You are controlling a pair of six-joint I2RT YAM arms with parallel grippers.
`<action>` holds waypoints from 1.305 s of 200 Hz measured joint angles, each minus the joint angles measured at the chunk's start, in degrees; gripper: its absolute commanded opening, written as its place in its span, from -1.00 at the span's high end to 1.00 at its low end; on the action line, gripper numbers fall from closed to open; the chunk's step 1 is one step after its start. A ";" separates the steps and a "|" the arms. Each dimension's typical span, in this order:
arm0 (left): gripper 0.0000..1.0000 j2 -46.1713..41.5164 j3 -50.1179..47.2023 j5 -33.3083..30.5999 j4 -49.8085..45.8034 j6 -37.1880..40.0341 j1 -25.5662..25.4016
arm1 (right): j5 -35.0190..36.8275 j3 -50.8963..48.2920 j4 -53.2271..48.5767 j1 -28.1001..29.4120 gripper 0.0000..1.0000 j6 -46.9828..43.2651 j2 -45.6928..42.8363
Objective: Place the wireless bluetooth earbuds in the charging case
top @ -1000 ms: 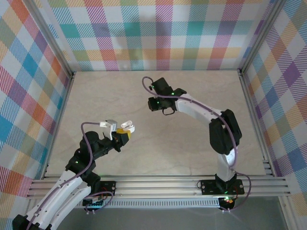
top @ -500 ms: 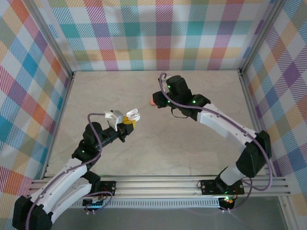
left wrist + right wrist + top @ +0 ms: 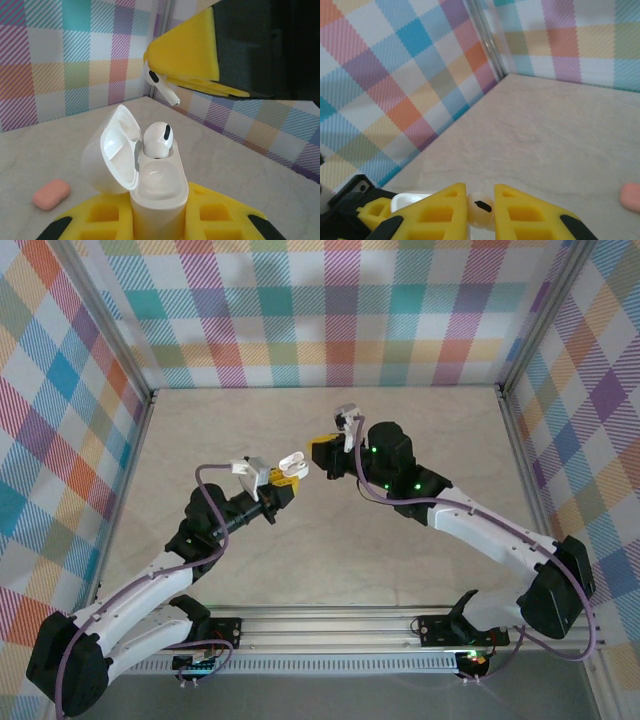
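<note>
Having swung in over the middle of the table (image 3: 200, 430), the right gripper (image 3: 322, 450), clamped on a small white stemmed earbud (image 3: 161, 86), hovers just above the open white plastic charging case (image 3: 159, 200) pinched in the left gripper (image 3: 281, 481), seemingly ready for insertion.

The left arm (image 3: 150, 590) and the right arm (image 3: 480, 530) look alike: smooth white tube links between bulky black joint housings. A thin purple cable (image 3: 203, 471) loops along each, and small green lights (image 3: 413, 485) glow on the black joints. The left hand (image 3: 280, 480) and the right hand (image 3: 322, 450) have wedge-shaped yellow fingers (image 3: 437, 212) moulded with square pockets, black at their roots. A pale grey camera block (image 3: 245, 468) sits on each wrist. Both arms end in black base plates (image 3: 445, 626).
</note>
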 measured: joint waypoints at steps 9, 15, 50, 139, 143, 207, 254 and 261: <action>1.00 0.13 0.31 -0.13 0.02 -0.26 -0.24 | -1.07 -0.20 1.60 0.00 0.67 0.00 0.07; 1.00 0.24 0.59 -0.37 -0.02 -0.44 -0.42 | -1.95 -0.20 2.73 0.00 0.67 -0.02 0.13; 1.00 0.87 1.97 -1.53 -0.52 -1.38 -1.29 | -4.94 -0.20 6.91 0.02 0.67 -0.07 0.63; 1.00 3.17 2.84 -2.62 -1.62 -3.50 -1.29 | -9.35 -0.17 9.99 2.38 0.68 -3.04 3.91; 1.00 3.17 2.84 -2.60 -1.60 -3.54 -1.29 | -9.33 -0.17 10.01 2.62 0.68 -3.37 4.09; 1.00 2.80 2.84 -2.60 -1.55 -4.37 -1.29 | -8.09 -0.17 10.34 3.39 0.70 -6.54 4.90; 1.00 1.46 2.80 -3.06 -1.90 -4.50 -1.29 | -5.07 0.17 9.03 3.37 0.69 -7.54 4.83; 1.00 1.05 2.71 -3.63 -2.38 -4.50 -1.29 | -4.17 0.98 7.13 3.32 0.69 -7.50 4.83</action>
